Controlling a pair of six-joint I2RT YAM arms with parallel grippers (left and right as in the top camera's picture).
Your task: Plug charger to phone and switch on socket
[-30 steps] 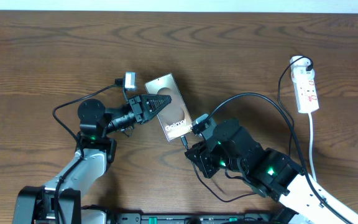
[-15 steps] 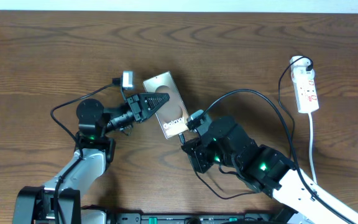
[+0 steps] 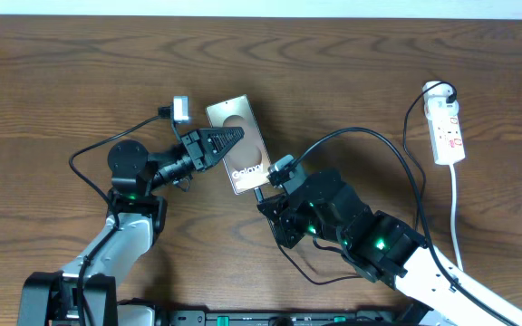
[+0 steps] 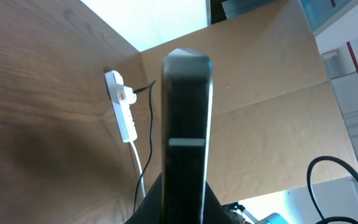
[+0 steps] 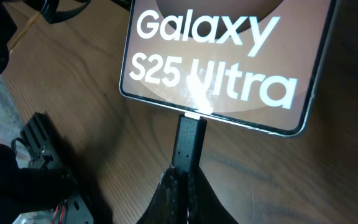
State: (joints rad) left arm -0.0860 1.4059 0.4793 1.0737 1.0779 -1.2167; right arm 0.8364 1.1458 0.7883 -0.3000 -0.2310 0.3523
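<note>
One phone [image 3: 250,161] was held near the table's middle, clamped in the left gripper [image 3: 228,139]. One charger connector [image 5: 189,138], pinched in the right gripper [image 5: 182,186], was touching its bottom edge; seating could not be judged. One power strip [image 3: 449,127] was seen far right.

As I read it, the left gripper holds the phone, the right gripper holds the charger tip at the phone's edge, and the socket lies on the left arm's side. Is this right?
One point is wrong: the socket lies on the right arm's side, as the overhead view shows. The left gripper does hold the phone, and the right gripper the charger tip.
</note>
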